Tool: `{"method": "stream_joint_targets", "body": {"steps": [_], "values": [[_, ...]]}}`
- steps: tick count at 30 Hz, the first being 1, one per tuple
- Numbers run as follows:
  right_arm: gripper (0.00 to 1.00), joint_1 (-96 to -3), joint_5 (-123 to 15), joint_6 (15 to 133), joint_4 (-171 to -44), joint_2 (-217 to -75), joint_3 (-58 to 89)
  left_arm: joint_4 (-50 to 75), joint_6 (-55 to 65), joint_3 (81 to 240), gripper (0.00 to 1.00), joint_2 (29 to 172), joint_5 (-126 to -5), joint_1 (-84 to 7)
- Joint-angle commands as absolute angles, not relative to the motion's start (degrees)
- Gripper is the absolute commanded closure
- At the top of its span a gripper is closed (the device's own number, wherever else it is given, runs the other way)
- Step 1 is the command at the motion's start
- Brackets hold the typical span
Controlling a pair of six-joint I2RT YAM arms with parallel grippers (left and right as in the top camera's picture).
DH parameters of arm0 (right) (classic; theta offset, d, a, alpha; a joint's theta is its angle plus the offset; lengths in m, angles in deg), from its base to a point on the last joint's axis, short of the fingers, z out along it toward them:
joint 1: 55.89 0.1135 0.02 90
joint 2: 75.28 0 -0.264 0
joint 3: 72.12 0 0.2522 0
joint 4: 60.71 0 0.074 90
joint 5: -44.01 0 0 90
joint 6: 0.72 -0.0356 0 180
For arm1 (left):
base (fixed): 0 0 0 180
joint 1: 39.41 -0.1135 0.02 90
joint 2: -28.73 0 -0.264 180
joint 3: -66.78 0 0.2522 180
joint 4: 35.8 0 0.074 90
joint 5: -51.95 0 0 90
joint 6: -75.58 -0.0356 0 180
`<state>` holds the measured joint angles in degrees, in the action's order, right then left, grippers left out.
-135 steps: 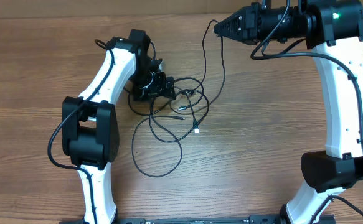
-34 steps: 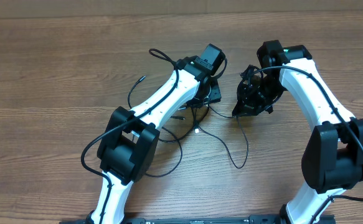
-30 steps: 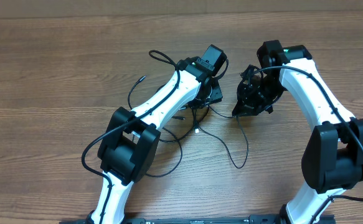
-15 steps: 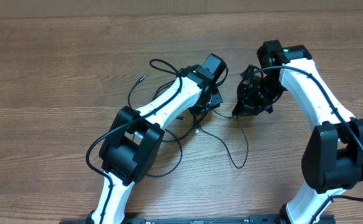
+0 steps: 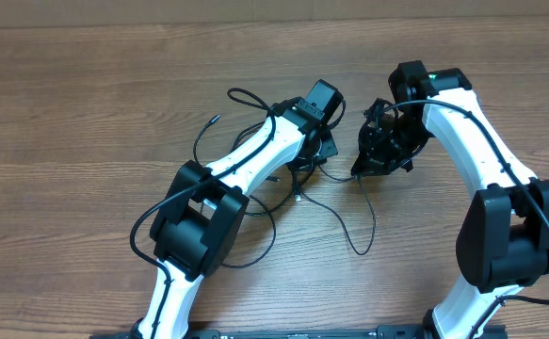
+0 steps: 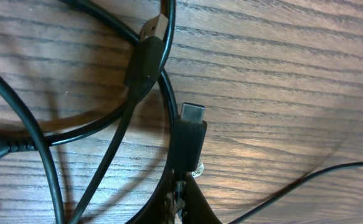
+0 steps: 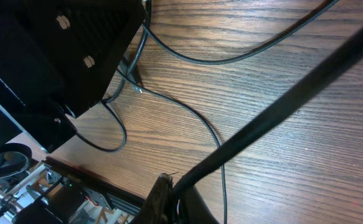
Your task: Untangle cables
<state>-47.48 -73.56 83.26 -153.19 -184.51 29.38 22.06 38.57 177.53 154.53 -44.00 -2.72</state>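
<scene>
Left hand (image 6: 181,198) pinches a plug end (image 6: 190,134) and right hand (image 7: 167,198) clamps another strand (image 7: 262,106), while the cables (image 5: 374,221) lie looped together on the counter (image 5: 86,94) near both, untangling seemingly far from done.

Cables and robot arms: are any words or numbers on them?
None can be read: no words, numbers or logos on the cables, the plug, the left arm or the table.
The only sign is a green light on the right arm.
</scene>
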Motion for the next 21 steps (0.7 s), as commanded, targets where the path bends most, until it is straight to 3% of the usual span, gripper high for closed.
{"method": "stream_joint_targets", "body": {"steps": [1, 12, 21], "values": [[0.93, -47.3, -72.0, 83.0, -153.1, -183.1, 28.9, 24.3, 32.8, 181.4, 0.96, 153.4, -44.0, -2.4], [0.84, -47.3, -71.5, 82.6, -151.1, -183.1, 25.6, 30.7, 17.1, 183.3, 0.96, 151.8, -43.4, -4.9], [0.84, -47.3, -71.7, 80.9, -148.2, -183.1, 24.4, 31.3, 10.8, 183.3, 0.96, 153.5, -41.5, -5.4]]}}
